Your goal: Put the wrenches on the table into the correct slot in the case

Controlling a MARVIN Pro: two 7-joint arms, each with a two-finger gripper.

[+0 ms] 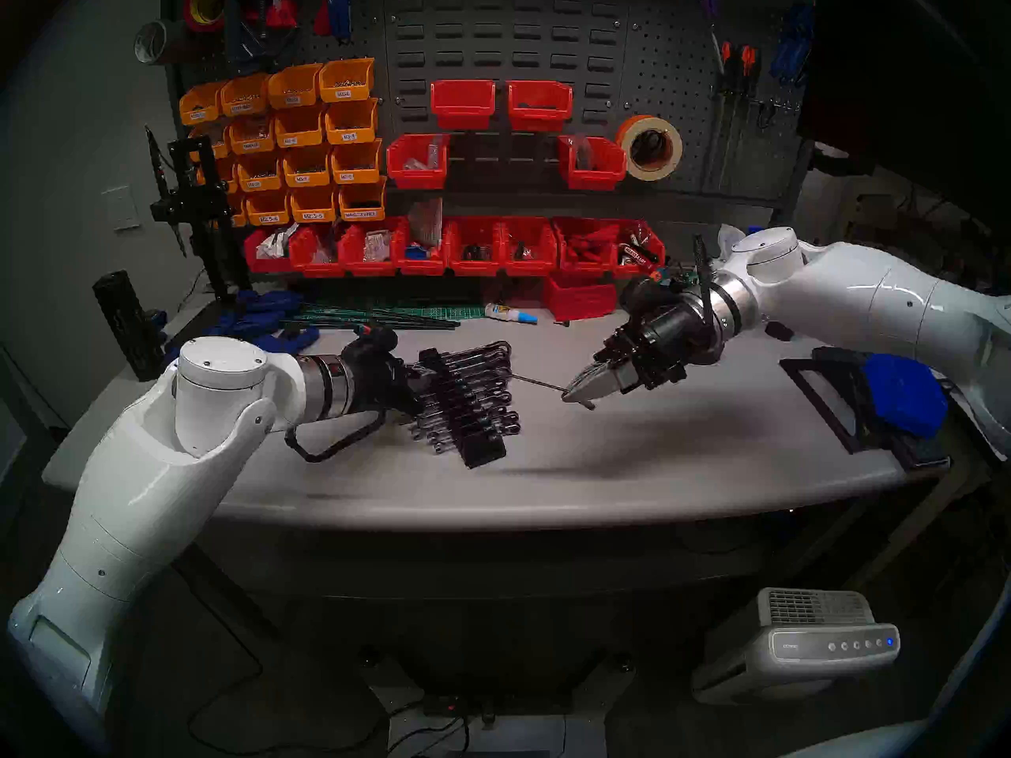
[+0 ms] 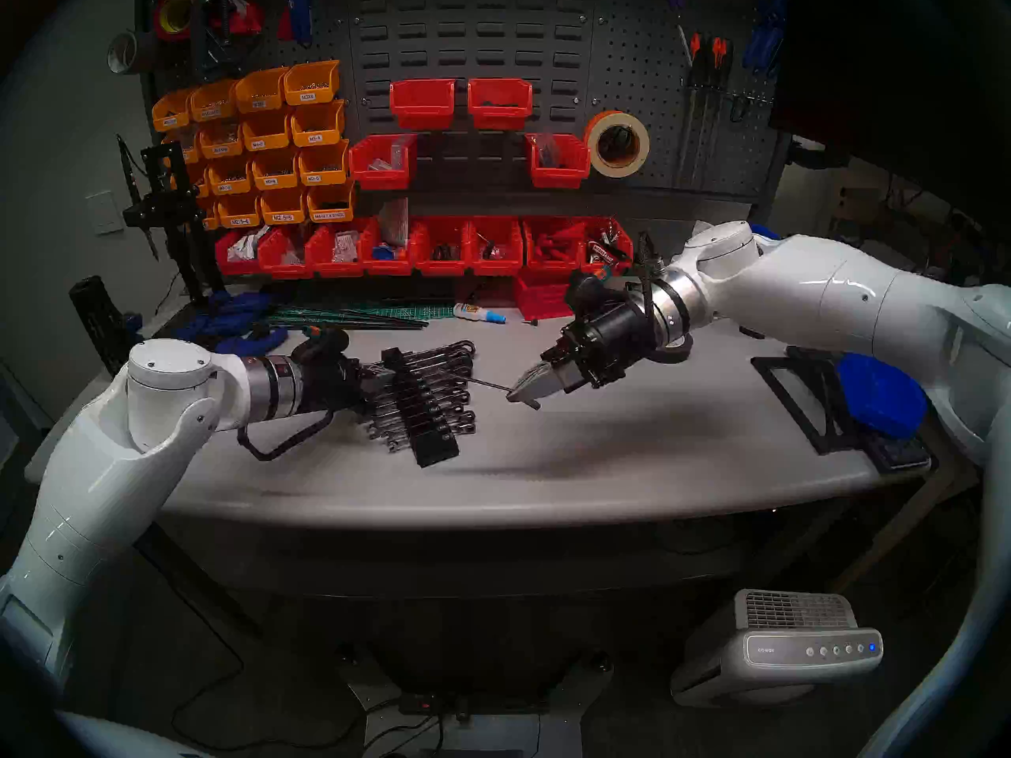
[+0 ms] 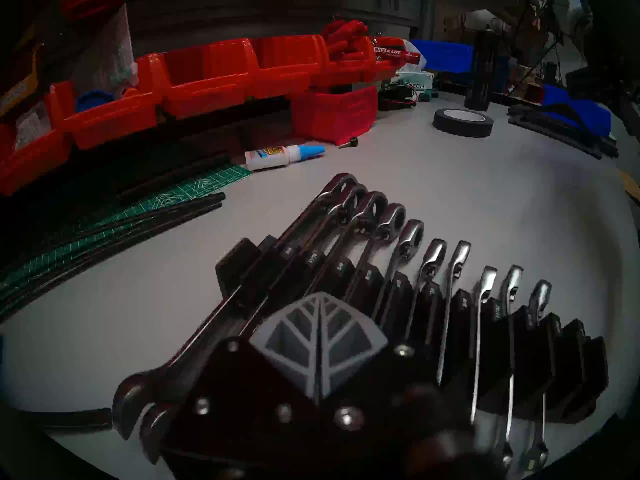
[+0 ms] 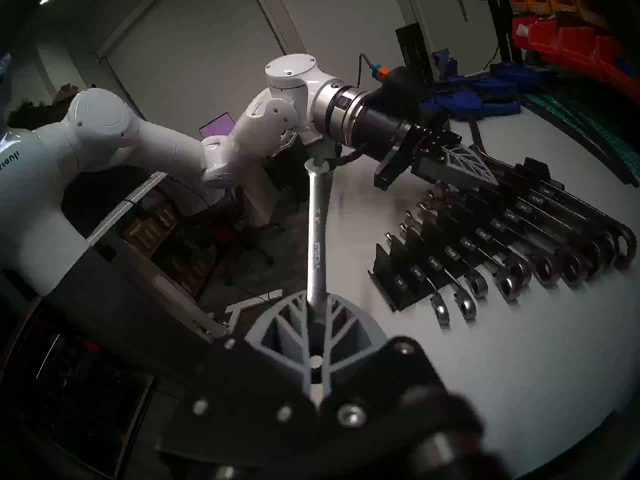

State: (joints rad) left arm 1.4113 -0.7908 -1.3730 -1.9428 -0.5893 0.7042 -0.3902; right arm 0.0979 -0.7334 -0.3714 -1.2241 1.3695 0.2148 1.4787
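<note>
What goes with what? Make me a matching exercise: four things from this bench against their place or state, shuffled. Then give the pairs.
1. right gripper
2. left gripper
3. glue bottle
4. tape roll

A. hangs on the pegboard
B. shut on a wrench
C. lies beside the green mat
D. shut, nothing between its fingers, over the case

Pairs: 1-B, 2-D, 3-C, 4-A

On the light-grey table [image 1: 684,456] lie a black case [image 1: 470,412] with small white size labels holding shiny chrome wrenches [image 3: 367,219], a green white-gridded cutting mat [image 3: 194,188] and a white glue bottle [image 1: 506,313] with a blue cap, before red bins [image 1: 525,248] and orange bins [image 1: 306,139].
</note>
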